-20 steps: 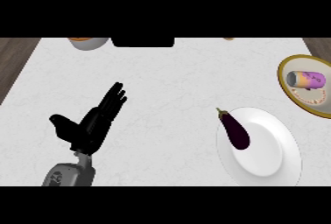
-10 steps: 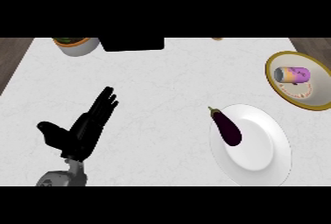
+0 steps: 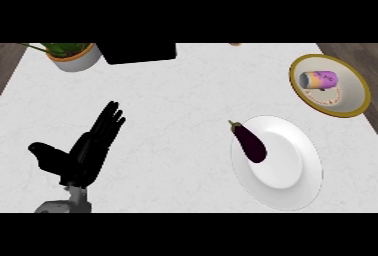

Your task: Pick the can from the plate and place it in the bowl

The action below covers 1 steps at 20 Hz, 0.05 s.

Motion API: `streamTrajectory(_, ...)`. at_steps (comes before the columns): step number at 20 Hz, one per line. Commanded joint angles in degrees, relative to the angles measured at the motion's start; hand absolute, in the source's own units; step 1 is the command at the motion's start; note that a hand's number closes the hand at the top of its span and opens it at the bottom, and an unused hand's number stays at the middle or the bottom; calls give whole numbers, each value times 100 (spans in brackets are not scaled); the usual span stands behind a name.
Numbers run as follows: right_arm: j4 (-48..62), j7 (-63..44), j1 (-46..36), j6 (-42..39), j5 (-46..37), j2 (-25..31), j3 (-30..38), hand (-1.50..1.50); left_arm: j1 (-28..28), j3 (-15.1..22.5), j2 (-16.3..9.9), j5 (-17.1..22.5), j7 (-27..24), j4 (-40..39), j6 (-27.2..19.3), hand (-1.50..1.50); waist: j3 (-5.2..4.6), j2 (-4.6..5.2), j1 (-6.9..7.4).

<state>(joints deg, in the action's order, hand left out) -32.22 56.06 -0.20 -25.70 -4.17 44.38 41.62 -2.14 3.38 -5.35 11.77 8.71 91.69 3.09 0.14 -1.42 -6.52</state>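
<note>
- One hand (image 3: pixel 83 155) is showing in our head view: the left, lying at the lower left of the desk (image 3: pixel 170 105) with fingers straight and spread, thumb out to the side, pinching nothing.
- We are reading it as resting, since it is sitting well apart from every dish.
- The right hand is not appearing in view at all, so we cannot tell its state.
- The can (image 3: pixel 318 79) is lying on its side inside the yellow-rimmed dish (image 3: pixel 354 102) at the upper right, apparently on a smaller pale plate within it.
- We are judging from this that the can is already sitting in what looks like the bowl, though we cannot tell for certain which dish is the bowl and which the plate.
- The white plate (image 3: pixel 291 165) at the lower right is carrying only an eggplant (image 3: pixel 251 143), lying on its left part with the stem pointing up and left, over the rim.
- A potted plant (image 3: pixel 72 55) and a dark box (image 3: pixel 139 52) are standing along the far edge, well clear of the work.
- If any reach is remaining, we are expecting the right side to suit it, as the dishes are lying there.
</note>
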Motion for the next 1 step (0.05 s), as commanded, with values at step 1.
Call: streamTrajectory(1, -407, 1682, 1060, -1372, -137, -440, -458, 150, 140, -53, -39, 6, -32, -37, 9, 0, 11, -24, -140)
